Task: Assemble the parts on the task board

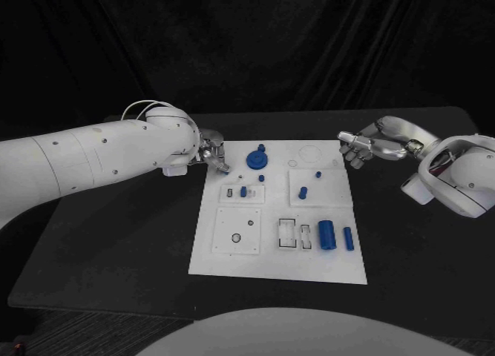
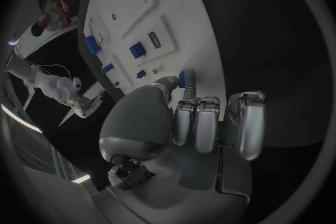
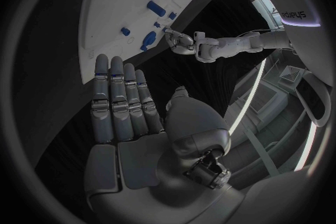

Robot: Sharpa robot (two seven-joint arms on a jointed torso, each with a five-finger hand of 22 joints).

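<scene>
The task board (image 1: 279, 256) lies mid-tabletop (image 1: 119, 245). At its ten o'clock corner the left hand (image 1: 211, 154) is seen, fingers curled, holding a small blue part; at two o'clock the right hand (image 1: 367, 146) is spread. The blue gear (image 1: 256, 157) should be approached squarely.

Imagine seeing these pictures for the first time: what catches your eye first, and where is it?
The white rectangular task board lies mid-table, dotted with small blue parts, among them a round blue gear-like piece near its far edge. The silver left hand sits at the board's far left corner; the right hand hovers open by the far right corner.
</scene>
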